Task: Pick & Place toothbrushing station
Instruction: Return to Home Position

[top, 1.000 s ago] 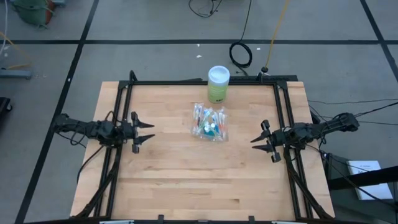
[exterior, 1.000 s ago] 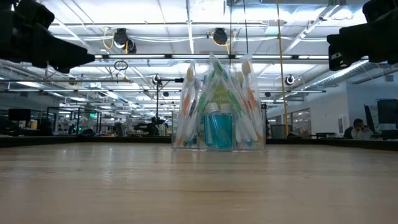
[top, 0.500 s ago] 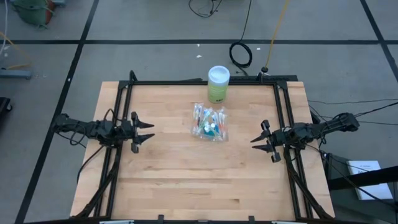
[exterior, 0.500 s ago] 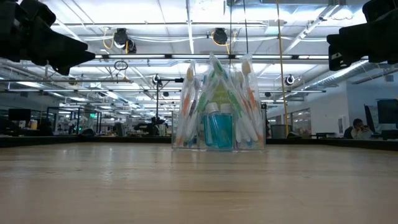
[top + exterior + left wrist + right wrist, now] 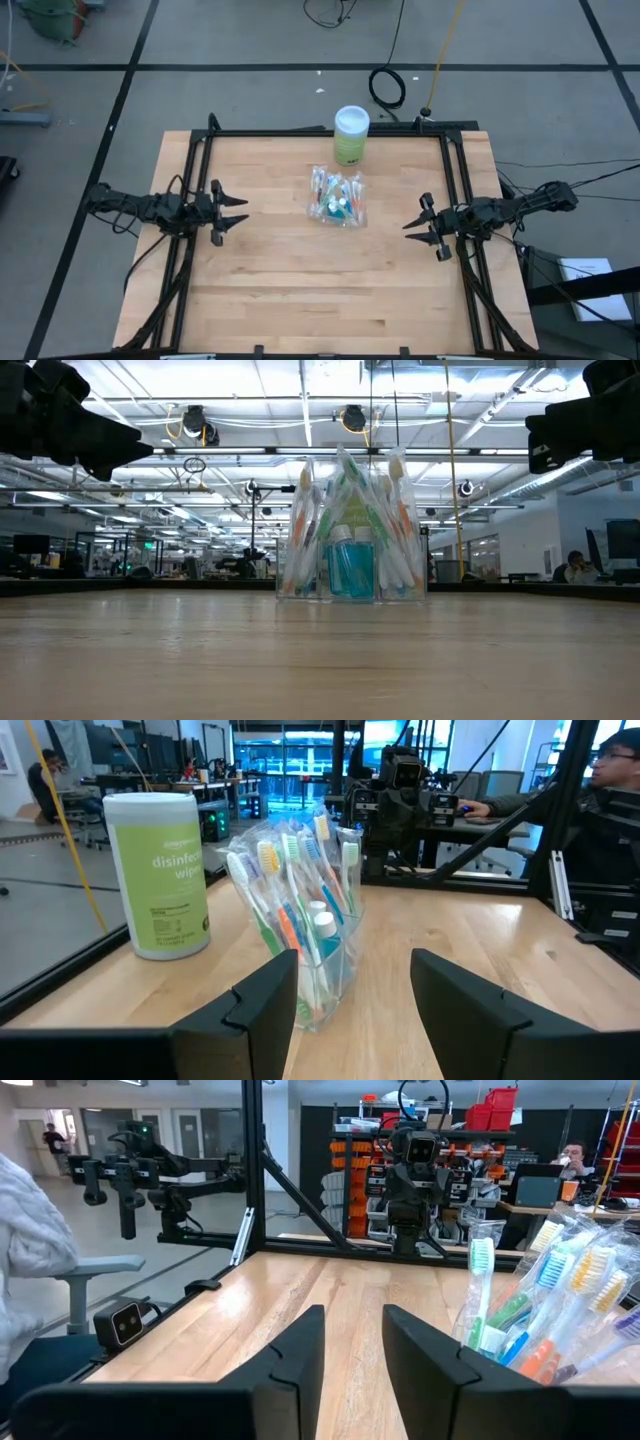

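Note:
The toothbrushing station (image 5: pixel 336 197) is a clear plastic holder packed with several coloured toothbrushes and a blue bottle. It stands upright on its base on the wooden table, a little behind the table's middle, and shows in the low view (image 5: pixel 350 540), the left wrist view (image 5: pixel 300 910) and the right wrist view (image 5: pixel 560 1310). My left gripper (image 5: pixel 236 213) is open above the table's left side, pointing at the station. My right gripper (image 5: pixel 416 228) is open above the table's right side, pointing left. Neither touches anything.
A green white-lidded wipes canister (image 5: pixel 351 135) stands at the table's far edge, just behind the station. Black frame rails (image 5: pixel 196 180) run along the table's left, right and far sides. Bare wood (image 5: pixel 320 290) lies between the station and the near edge. People sit beyond the table.

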